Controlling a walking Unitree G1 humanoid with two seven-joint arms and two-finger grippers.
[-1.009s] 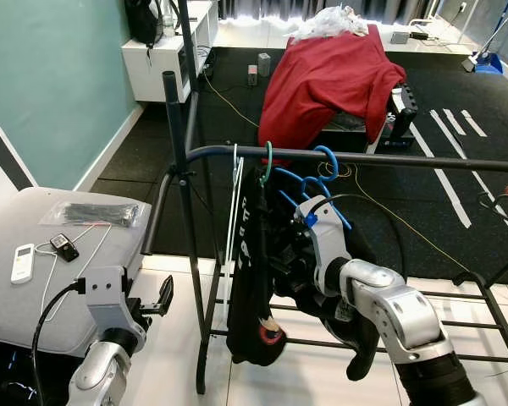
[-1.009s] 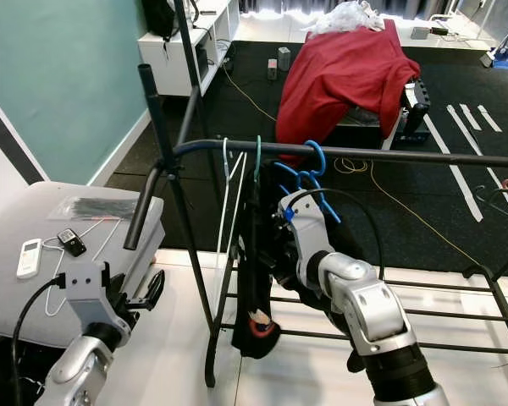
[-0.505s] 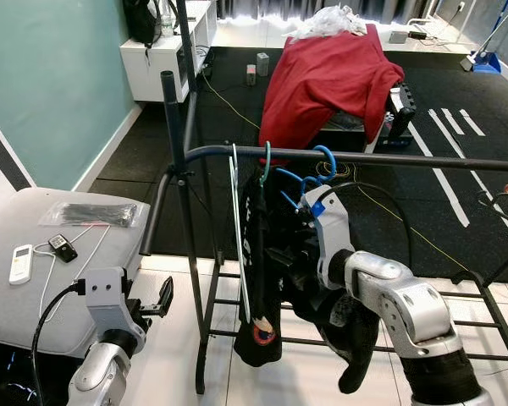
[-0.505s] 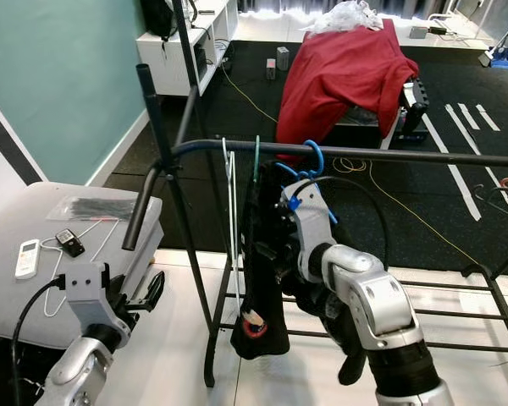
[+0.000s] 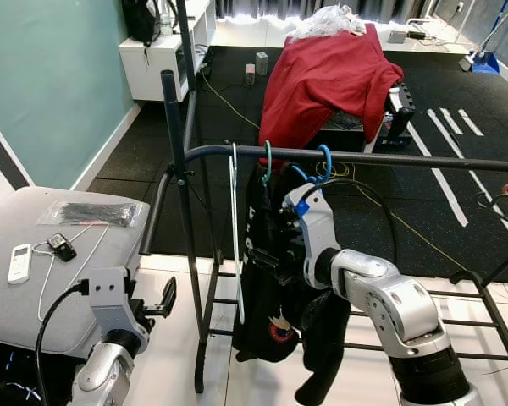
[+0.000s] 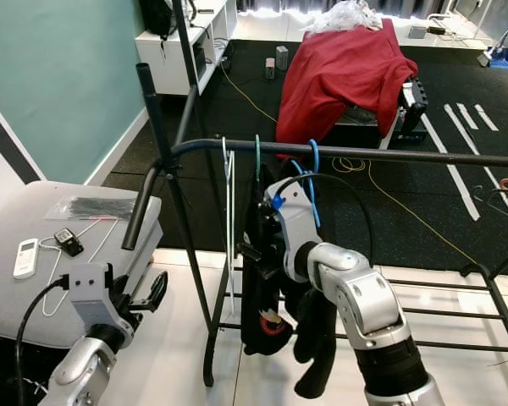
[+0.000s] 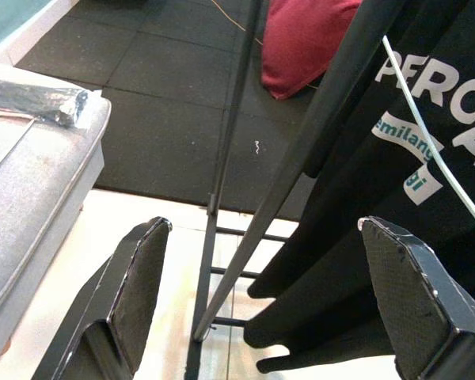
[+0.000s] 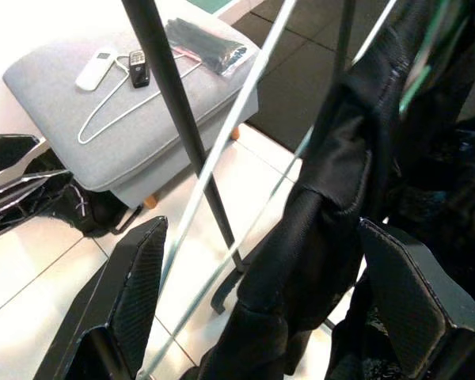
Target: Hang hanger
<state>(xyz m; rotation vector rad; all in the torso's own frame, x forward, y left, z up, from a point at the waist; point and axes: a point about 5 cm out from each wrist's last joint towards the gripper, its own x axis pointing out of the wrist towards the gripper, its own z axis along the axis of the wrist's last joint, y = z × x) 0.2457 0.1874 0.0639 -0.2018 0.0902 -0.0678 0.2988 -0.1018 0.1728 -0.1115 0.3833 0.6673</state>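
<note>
A black clothes rack rail (image 5: 389, 159) crosses in front of me. A blue hanger (image 5: 323, 166), a green hanger (image 5: 267, 162) and a bare white hanger (image 5: 235, 237) hook over it. Black garments (image 5: 275, 296) hang from the coloured hangers, one drooping low to the floor. My right gripper (image 5: 267, 256) is just below the rail, pressed against the black garments, open (image 8: 261, 229), its fingers (image 8: 138, 293) wide apart with cloth ahead of them. My left gripper (image 5: 162, 298) hangs low beside the rack's left post, open (image 7: 265, 226) and holding nothing.
A grey padded bench (image 5: 17, 313) stands at my left with a white remote (image 5: 20, 262), a small black device and a bag of black ties (image 5: 93, 213). The rack's low base bars (image 5: 483, 300) run along the tiles. A red cloth (image 5: 330, 76) lies beyond.
My right gripper has moved slightly left and up, still near the blue hanger. The blue hanger has turned edge-on on the rail and its black garment hangs lower. The white hanger has swung.
</note>
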